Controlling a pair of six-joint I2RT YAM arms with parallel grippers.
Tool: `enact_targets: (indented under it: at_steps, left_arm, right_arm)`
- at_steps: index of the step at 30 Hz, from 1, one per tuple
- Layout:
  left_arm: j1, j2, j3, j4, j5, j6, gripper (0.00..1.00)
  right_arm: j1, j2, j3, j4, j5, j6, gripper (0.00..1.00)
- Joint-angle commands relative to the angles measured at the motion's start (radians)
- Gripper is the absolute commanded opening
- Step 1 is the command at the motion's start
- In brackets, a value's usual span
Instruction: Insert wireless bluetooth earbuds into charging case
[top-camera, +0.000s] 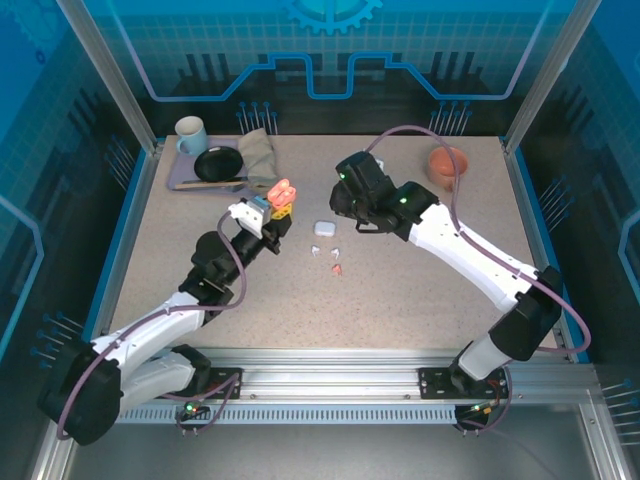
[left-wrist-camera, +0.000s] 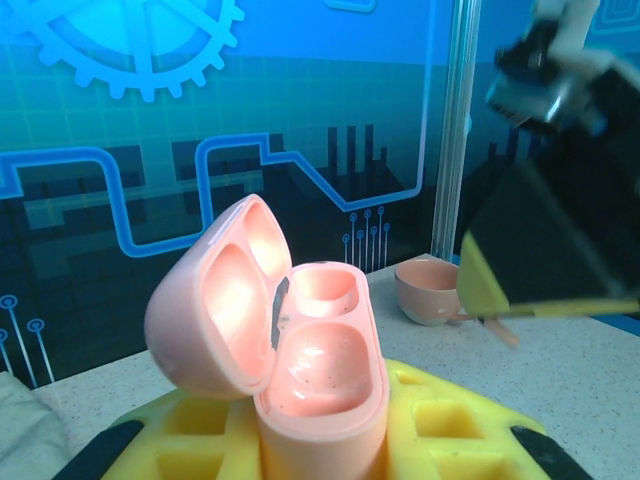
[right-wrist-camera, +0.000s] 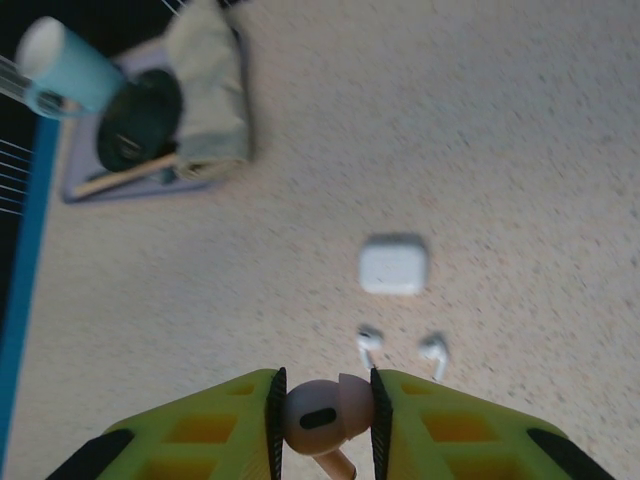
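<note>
Left end effector (left-wrist-camera: 320, 430) clamps the open coral-pink plastic charging case (left-wrist-camera: 322, 365) (both wells empty); right end effector (right-wrist-camera: 322, 425) pinches a coral-pink stemmed earbud (right-wrist-camera: 318, 408) above the desk (right-wrist-camera: 500, 150). Align stem with well before releasing.

Speckled beige tabletop (top-camera: 400, 300), blue circuit-print walls (top-camera: 200, 50)

There are two charging cases: one pink case (left-wrist-camera: 320, 380) and one white case (right-wrist-camera: 393, 264). There are four earbuds: two white earbuds (right-wrist-camera: 370, 341), one pink earbud (right-wrist-camera: 318, 418) and a second pink earbud (top-camera: 337, 268). There is one blue mug (top-camera: 190, 131), one black plate (top-camera: 218, 163), one tray (top-camera: 183, 181), one folded cloth (top-camera: 260, 150), one wooden stick (right-wrist-camera: 130, 177) and one orange cup (top-camera: 447, 165).
</note>
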Motion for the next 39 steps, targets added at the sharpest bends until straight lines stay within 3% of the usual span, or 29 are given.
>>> enact_targets:
  at_steps: [1, 13, 32, 39]
  left_arm:
    - [0.004, 0.022, 0.048, 0.019, 0.025, -0.004, 0.0]
    - [-0.003, 0.129, 0.101, 0.083, -0.04, -0.017, 0.0]
    - [-0.014, 0.171, 0.146, 0.119, -0.078, -0.076, 0.0]
    - [-0.018, 0.17, 0.155, 0.113, -0.078, -0.076, 0.0]
  right_arm:
    - [0.002, -0.031, 0.053, 0.081, -0.017, -0.042, 0.3]
    - [0.098, -0.04, 0.076, 0.235, 0.049, -0.019, 0.31]
    - [0.208, -0.028, -0.134, 0.727, 0.143, -0.114, 0.31]
    - [0.217, -0.004, -0.135, 0.763, 0.144, -0.119, 0.32]
